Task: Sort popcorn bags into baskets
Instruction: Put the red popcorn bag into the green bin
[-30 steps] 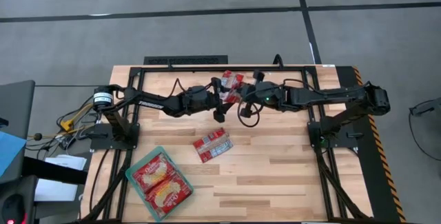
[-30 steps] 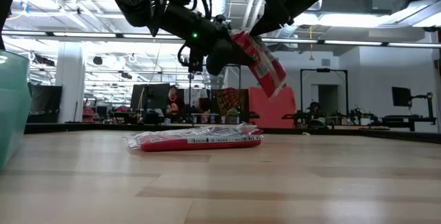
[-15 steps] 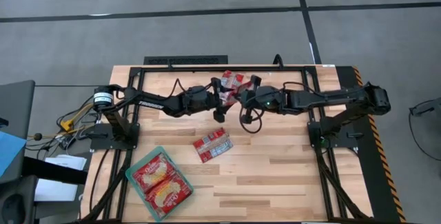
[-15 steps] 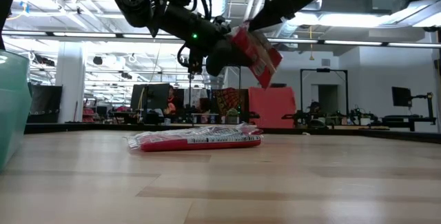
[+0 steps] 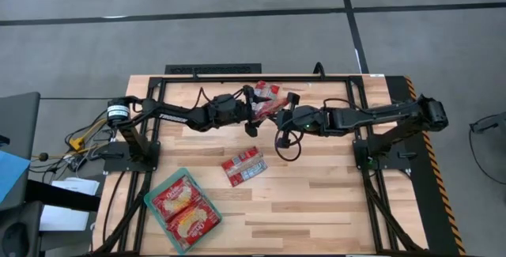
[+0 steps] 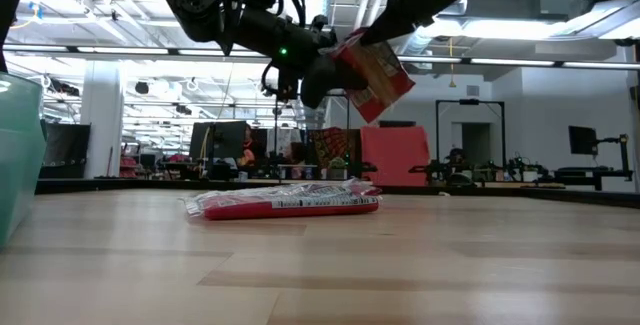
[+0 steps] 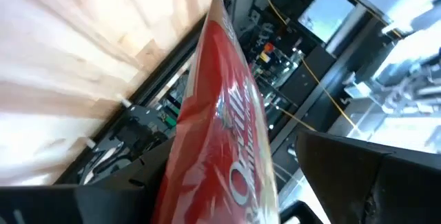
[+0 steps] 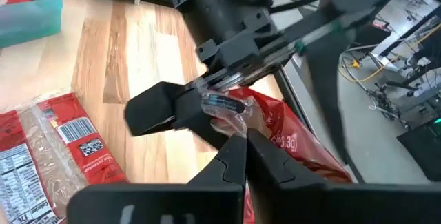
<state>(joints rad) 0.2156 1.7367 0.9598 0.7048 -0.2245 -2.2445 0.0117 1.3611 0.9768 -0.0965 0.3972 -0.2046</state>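
The left hand (image 5: 254,108) is part open around a glossy red popcorn bag (image 5: 266,99), a flat crinkled plastic packet held in the air near the top centre of the high view; in the left wrist view the same packet (image 7: 227,141) stands edge-on between the dark fingers, white lettering running along its shiny red face. The right hand (image 5: 286,115) meets the bag from the other side, its two dark fingers pressed together on the packet's clear crimped end in the right wrist view (image 8: 231,124). In the low view the bag (image 6: 372,63) hangs tilted above the table, and against half a second ago it has turned flatter and broader toward the camera, while the right hand has shifted slightly upward in the frame. Below, at the centre of the high view, a narrower red packet (image 5: 243,166) with silvery ends lies flat on the table (image 5: 316,202), a pale butcher-block top of wooden strips. At lower left a translucent teal basket (image 5: 150,202) with rounded corners holds two squarish red bags (image 5: 183,208) with yellow centres, side by side. Beyond the table the low view shows a bright, open workshop with dark equipment racks (image 6: 215,145).
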